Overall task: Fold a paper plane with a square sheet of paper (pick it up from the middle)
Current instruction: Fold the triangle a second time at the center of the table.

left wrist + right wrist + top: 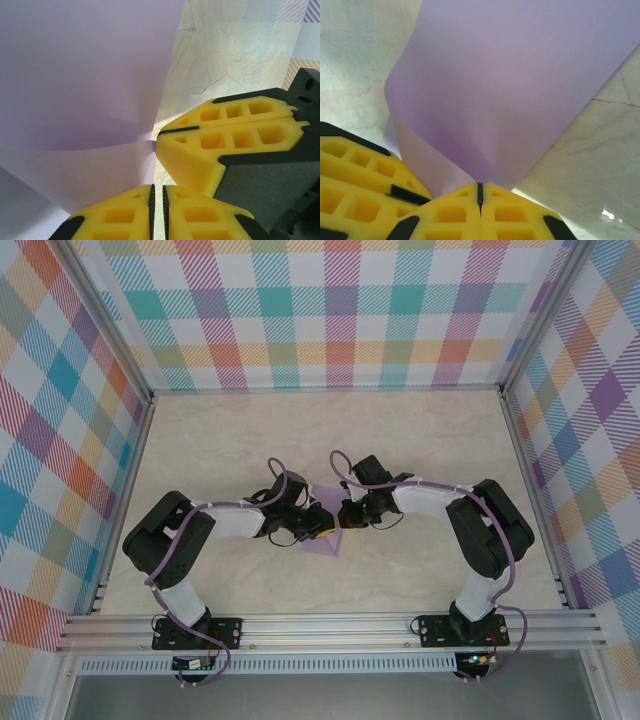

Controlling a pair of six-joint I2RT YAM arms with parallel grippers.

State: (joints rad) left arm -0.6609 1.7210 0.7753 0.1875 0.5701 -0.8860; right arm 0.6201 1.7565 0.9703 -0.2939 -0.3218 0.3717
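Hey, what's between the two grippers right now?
Just the paper, pinched by the left gripper and right gripper, whose tips nearly meet; clearest in the right wrist view.

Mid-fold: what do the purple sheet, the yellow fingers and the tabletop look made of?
Purple sheet: thin matte paper, it seems; it bends softly with no gloss.
Yellow fingers: probably moulded or printed plastic, matte, with hollow pockets; dark ribbed inner strips, perhaps rubber.
Tabletop: pale marble look with fine veins, slight sheen; possibly laminate rather than stone.
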